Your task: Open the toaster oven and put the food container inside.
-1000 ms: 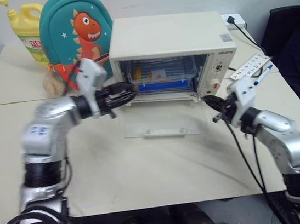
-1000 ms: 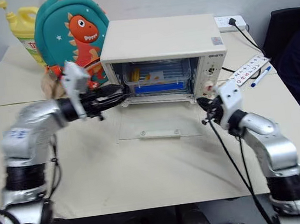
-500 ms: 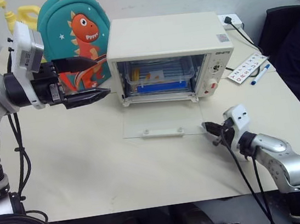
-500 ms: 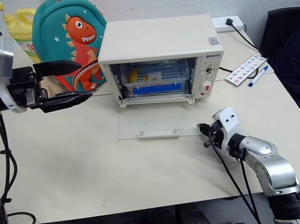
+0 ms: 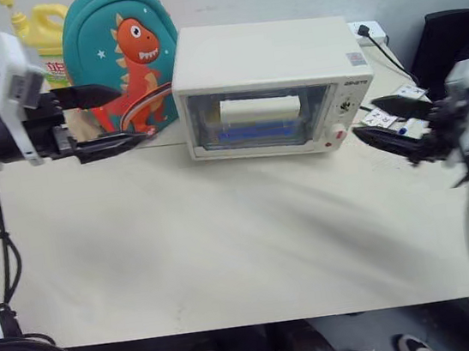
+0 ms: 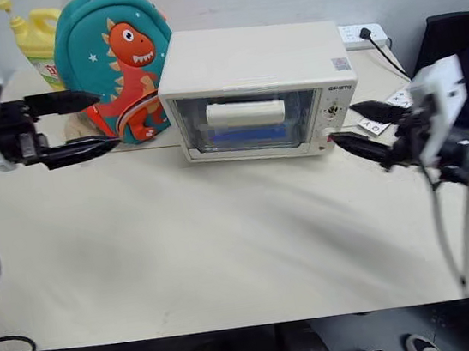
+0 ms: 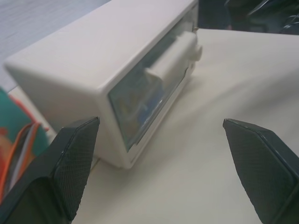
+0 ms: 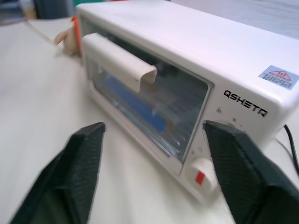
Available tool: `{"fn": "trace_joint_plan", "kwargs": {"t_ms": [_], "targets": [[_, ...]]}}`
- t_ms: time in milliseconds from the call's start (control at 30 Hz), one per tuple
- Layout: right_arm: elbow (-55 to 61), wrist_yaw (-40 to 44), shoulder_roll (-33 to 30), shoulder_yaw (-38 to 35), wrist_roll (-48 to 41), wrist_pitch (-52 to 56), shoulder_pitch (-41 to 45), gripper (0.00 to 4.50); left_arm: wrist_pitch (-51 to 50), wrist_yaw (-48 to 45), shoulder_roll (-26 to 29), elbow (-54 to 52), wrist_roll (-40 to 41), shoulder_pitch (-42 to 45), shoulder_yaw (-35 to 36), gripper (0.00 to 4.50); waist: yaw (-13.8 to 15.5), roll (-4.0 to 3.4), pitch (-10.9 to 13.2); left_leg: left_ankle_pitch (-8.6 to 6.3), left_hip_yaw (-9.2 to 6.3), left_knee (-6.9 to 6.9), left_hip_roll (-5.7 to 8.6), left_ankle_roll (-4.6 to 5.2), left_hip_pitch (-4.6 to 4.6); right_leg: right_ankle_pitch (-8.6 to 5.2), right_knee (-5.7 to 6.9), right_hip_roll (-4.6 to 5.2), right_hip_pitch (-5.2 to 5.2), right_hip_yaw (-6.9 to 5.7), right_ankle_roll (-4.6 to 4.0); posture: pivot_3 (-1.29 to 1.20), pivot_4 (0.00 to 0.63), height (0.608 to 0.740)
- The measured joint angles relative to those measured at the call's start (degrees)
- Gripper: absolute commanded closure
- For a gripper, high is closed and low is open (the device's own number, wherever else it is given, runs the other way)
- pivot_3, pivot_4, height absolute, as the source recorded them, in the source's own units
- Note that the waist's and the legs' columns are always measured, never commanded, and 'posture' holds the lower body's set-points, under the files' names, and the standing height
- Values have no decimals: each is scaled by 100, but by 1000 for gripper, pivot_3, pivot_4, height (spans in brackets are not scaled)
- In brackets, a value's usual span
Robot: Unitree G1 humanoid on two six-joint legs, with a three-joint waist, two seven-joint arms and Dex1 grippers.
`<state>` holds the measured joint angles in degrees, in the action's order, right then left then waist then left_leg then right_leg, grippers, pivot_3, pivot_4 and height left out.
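The toaster oven [image 5: 271, 88] sits mid-table, door up and shut, the food container [image 8: 135, 103] showing blue through its glass. My left gripper [image 5: 99, 120] hangs beside the dinosaur backpack [image 5: 119, 56], fingers apart; my right gripper [image 5: 392, 124] hovers off the knob side, fingers spread, holding nothing.

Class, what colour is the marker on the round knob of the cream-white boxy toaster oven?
Red, on a white knob; right wrist view shows it best.

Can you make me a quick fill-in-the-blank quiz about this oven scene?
1. The toaster oven door is ____.
2. The food container lies ____ the oven.
3. Both the left claw and the right claw are ____.
4. The dinosaur backpack stands by the oven's ____ side.

Missing words: shut; inside; open; left
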<state>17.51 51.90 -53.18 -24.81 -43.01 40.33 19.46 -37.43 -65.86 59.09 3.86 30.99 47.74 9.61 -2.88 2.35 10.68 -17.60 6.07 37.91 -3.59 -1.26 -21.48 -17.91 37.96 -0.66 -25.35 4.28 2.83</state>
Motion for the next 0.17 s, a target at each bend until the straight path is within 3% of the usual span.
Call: {"fn": "trace_joint_plan", "kwargs": {"t_ms": [167], "targets": [[-244, 557, -438, -99, -78, 101, -290, 20, 133, -89, 134, 391, -86, -5, 68, 0, -49, -3, 2, -10, 32, 15, 6, 21, 6, 11, 9, 5, -1, 39, 19, 0, 150, 740]]}}
